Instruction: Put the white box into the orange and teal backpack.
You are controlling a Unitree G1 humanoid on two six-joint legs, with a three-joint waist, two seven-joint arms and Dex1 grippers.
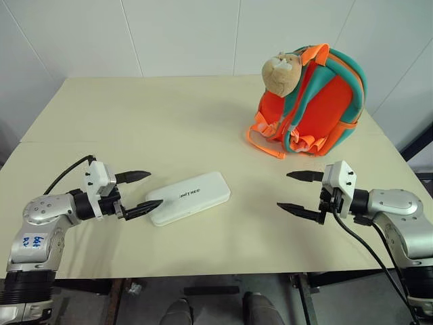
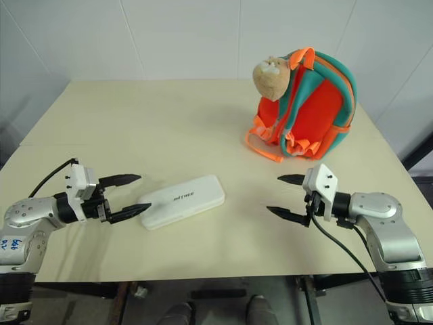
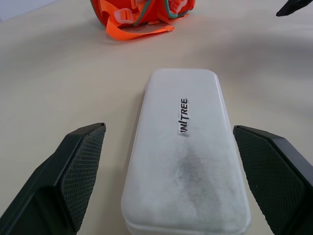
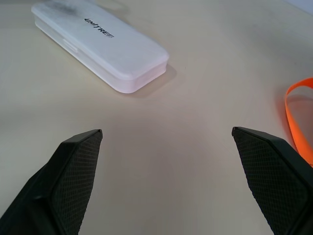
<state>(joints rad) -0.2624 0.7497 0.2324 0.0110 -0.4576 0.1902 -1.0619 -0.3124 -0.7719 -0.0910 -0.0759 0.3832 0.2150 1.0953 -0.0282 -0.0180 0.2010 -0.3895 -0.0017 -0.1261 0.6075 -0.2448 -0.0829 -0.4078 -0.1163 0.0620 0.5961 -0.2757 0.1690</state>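
Note:
The white box (image 1: pixel 189 197) lies flat on the table (image 1: pixel 169 128), dark lettering on its lid, also clear in the left wrist view as the white box (image 3: pixel 185 152). My left gripper (image 1: pixel 143 191) is open just off the box's left end, one finger beside its corner, nothing held. My right gripper (image 1: pixel 301 192) is open to the right of the box, a hand's width of bare table between them. The orange and teal backpack (image 1: pixel 312 101) stands upright at the far right, a tan plush head at its top, orange strap (image 4: pixel 299 117) trailing on the table.
The beige table has a seam across its left side and free room at the far left and centre. White walls stand behind it. The table's near edge runs just under both arms.

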